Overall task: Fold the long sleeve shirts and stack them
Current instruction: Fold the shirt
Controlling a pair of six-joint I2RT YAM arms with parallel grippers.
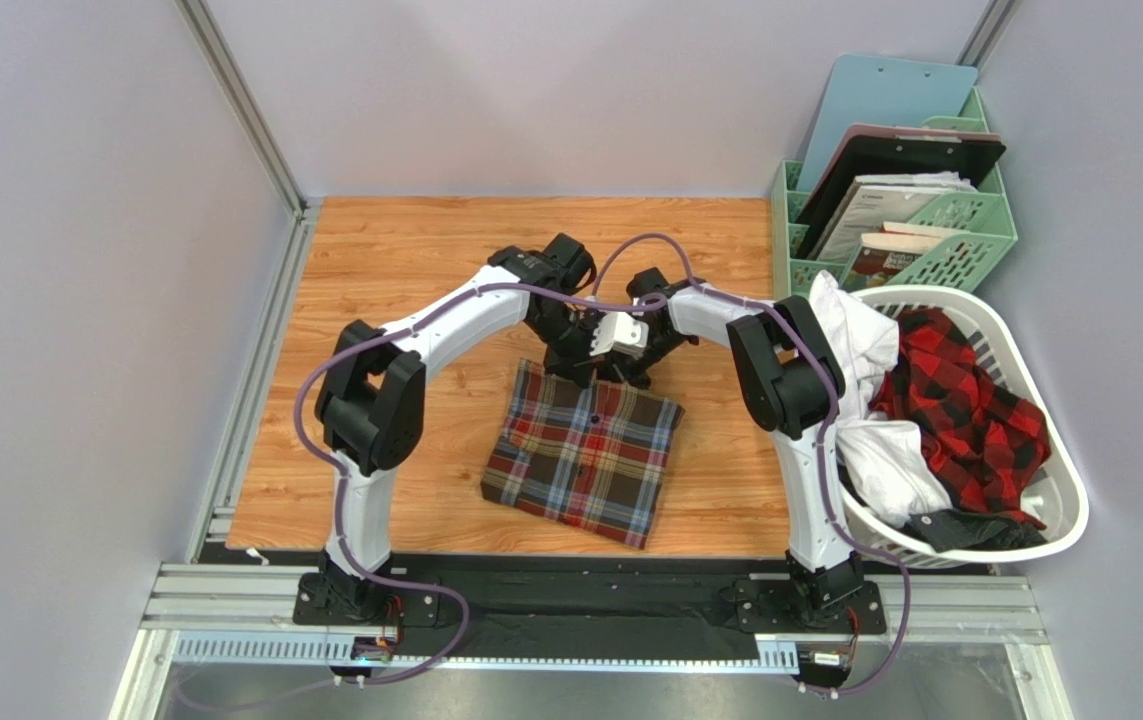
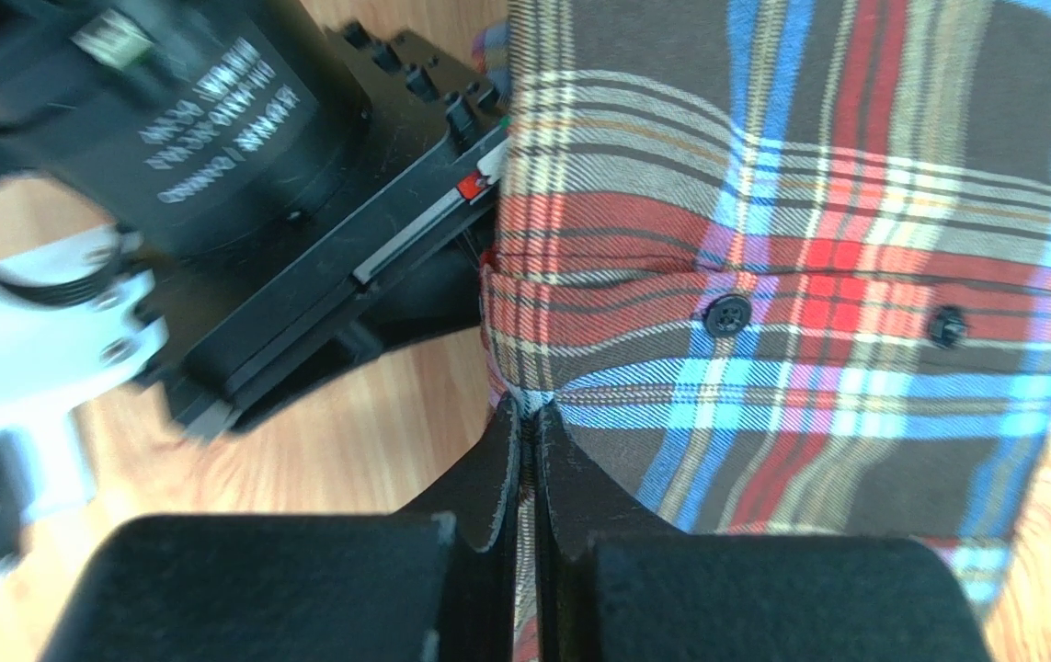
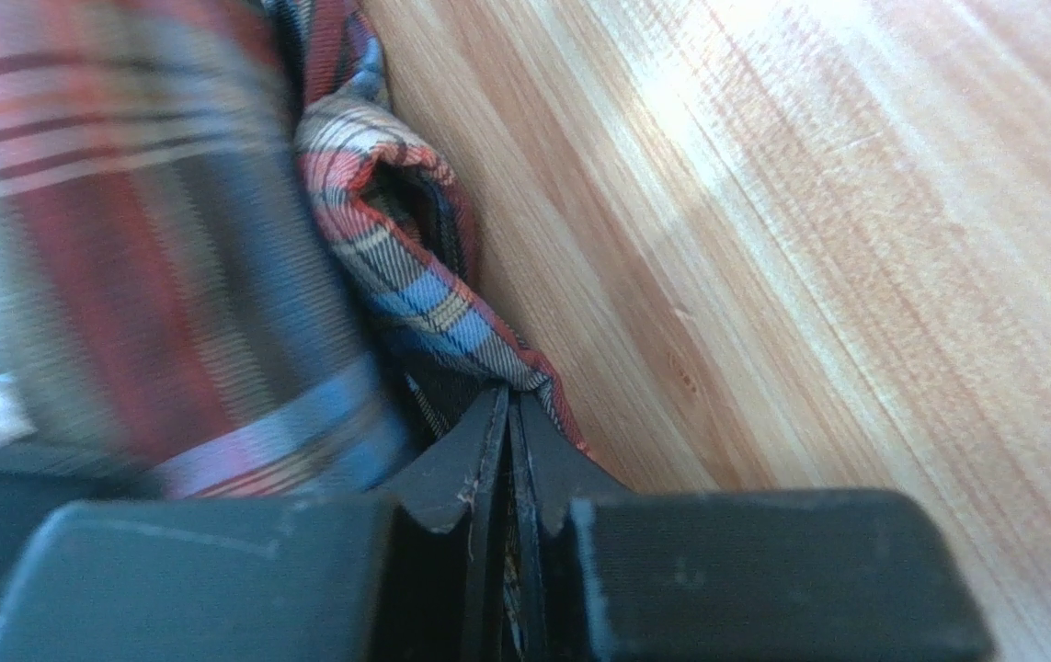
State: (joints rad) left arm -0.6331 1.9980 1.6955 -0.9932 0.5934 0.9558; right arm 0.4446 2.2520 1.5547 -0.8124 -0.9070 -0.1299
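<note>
While both my arms meet at the far edge of the dark brown-olive tartan flannel shirt (image 1: 585, 450), which lies as a partly folded rectangle in the middle of the pale wooden table (image 1: 382, 270), I judge that I am midway through a fold of this first garment. My left gripper (image 2: 528, 414) has its fingers pressed together on a thin edge of the cloth, just below a band with dark buttons (image 2: 727, 315). My right gripper (image 3: 507, 403) is likewise closed, pinching a rolled fold of the same plaid beside bare wood. Seen from above, the two grips sit close together, nearly touching.

The next move, as I read it, calls for lifting this edge evenly with both grippers and carrying it toward me over the body, so the cloth lands flat without dragging the lower layers. The red-and-black check flannel shirt (image 1: 968, 398) lies in the white plastic laundry basket (image 1: 1051, 533) at my right, among white garments, not yet folded.
</note>
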